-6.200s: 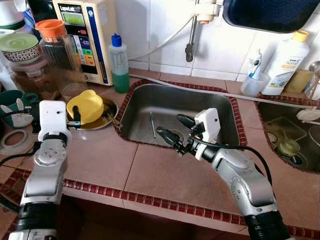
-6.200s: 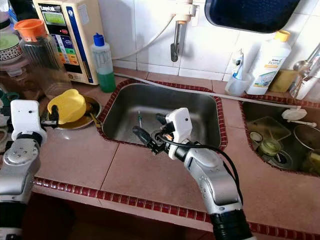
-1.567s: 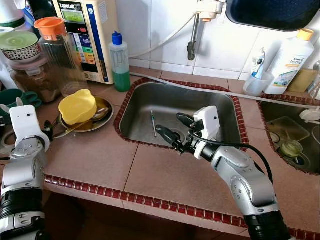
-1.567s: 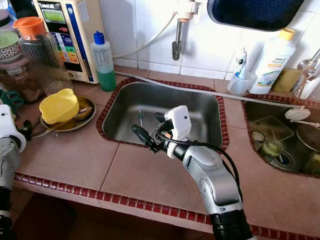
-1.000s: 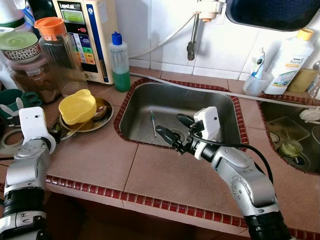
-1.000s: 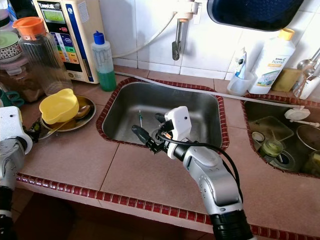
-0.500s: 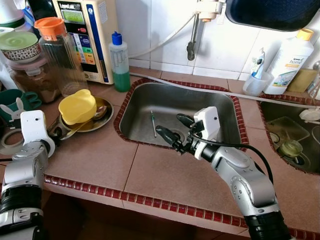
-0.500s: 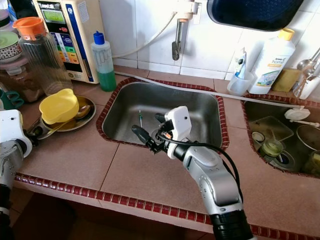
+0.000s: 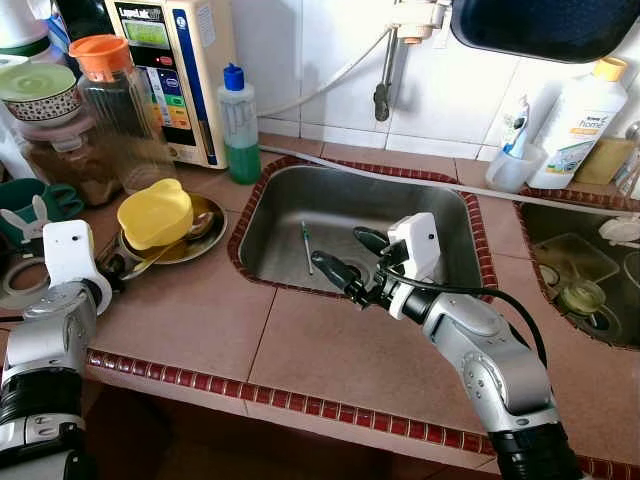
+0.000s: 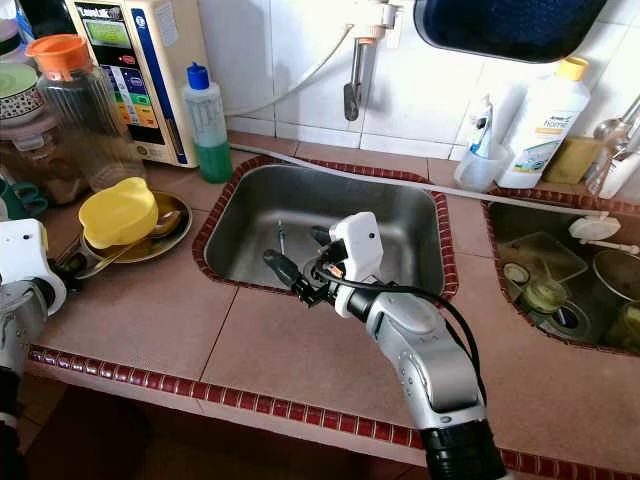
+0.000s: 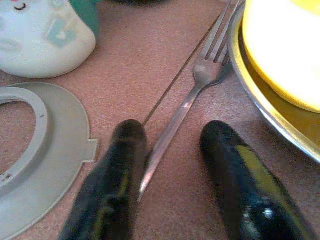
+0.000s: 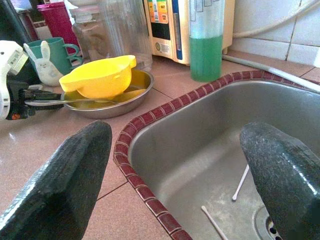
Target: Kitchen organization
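Two black fingers of the left gripper (image 11: 167, 165) are seen low on the tiled counter (image 9: 330, 350), spread apart, with the fork (image 11: 187, 107) handle lying between them; one finger appears to touch the handle, the other stands clear, so the fork is straddled rather than pinched. The fork's tines are pointed toward the metal plate (image 9: 205, 238), its head resting just at the rim. On that plate a yellow bowl (image 9: 155, 212) is set right side up, with a spoon (image 9: 190, 230) lying beside it. A grey ring (image 11: 30, 150) and a bunny mug (image 11: 42, 35) are found just beside the gripper.

The right gripper (image 9: 358, 258) is held over the near edge of the sink (image 9: 350, 215), its fingers wide open and holding nothing. A small stick (image 9: 305, 247) and cotton swabs (image 12: 240, 182) are seen on the sink's bottom. Behind, a green soap bottle (image 9: 238, 125), a jug (image 9: 125, 110) with an orange lid and a water unit (image 9: 180, 60) are lined up against the tiled wall, and a white bottle (image 9: 575, 120) is stood at the far right
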You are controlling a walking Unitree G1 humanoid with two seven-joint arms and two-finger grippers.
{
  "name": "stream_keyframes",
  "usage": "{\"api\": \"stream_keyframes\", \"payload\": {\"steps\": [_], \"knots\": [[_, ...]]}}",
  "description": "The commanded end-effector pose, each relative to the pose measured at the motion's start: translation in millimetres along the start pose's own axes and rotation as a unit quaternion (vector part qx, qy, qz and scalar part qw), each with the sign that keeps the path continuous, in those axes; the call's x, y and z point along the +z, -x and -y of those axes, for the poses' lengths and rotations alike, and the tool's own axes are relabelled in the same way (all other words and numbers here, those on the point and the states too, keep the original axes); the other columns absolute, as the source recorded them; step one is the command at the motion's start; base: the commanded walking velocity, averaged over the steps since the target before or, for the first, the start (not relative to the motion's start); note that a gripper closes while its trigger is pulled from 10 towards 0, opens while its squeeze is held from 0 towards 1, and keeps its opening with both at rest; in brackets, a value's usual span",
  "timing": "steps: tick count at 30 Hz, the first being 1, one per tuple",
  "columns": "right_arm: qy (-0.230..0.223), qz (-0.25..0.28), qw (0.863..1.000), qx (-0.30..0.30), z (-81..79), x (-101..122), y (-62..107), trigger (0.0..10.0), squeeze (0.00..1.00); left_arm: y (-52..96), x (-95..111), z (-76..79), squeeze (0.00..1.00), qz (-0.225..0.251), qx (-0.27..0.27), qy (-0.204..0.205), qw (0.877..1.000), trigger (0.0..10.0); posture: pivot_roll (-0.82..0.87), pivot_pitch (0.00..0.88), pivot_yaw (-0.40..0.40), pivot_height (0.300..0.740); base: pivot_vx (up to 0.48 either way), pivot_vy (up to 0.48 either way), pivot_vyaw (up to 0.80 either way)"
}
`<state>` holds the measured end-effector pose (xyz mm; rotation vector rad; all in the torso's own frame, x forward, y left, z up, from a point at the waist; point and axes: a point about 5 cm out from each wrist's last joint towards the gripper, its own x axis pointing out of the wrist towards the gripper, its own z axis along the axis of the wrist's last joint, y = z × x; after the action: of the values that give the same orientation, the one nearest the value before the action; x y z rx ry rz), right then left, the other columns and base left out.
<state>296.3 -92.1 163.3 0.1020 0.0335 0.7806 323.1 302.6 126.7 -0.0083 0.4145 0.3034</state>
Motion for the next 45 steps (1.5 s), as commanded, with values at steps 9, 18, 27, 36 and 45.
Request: {"api": "stream_keyframes", "payload": {"steps": [9, 18, 27, 36, 45], "knots": [[0.007, 0.009, 1.000, 0.001, -1.6, 5.3, -0.4, 10.0, 0.00, 1.6, -8.8, 0.5, 0.00, -0.021, -0.007, -0.003, 1.000, 0.0, 0.09, 0.029, 0.016, 0.740, 0.000, 0.000, 0.00], [0.006, 0.009, 1.000, 0.002, -1.4, 5.2, -1.5, 10.0, 0.00, 3.4, -11.6, 2.3, 0.00, -0.024, -0.006, -0.003, 1.000, 0.0, 0.10, 0.024, 0.016, 0.740, 0.000, 0.000, 0.00], [0.006, 0.010, 1.000, 0.001, -1.5, 5.3, -2.3, 10.0, 0.00, 4.8, -12.7, 3.3, 0.00, -0.023, 0.001, -0.003, 1.000, 0.0, 0.10, 0.025, 0.016, 0.740, 0.000, 0.000, 0.00], [0.006, 0.009, 1.000, 0.001, -1.5, 5.2, -2.4, 10.0, 0.00, 6.8, -16.5, 3.5, 0.00, -0.022, 0.019, 0.000, 1.000, 0.0, 0.10, 0.027, 0.014, 0.740, 0.000, 0.000, 0.00], [0.005, 0.009, 1.000, 0.000, -0.9, 4.9, -2.6, 10.0, 0.00, 12.0, -7.7, -11.1, 0.00, 0.032, 0.110, 0.000, 0.993, 0.0, 0.10, 0.029, 0.010, 0.740, 0.000, 0.000, 0.00]]}}
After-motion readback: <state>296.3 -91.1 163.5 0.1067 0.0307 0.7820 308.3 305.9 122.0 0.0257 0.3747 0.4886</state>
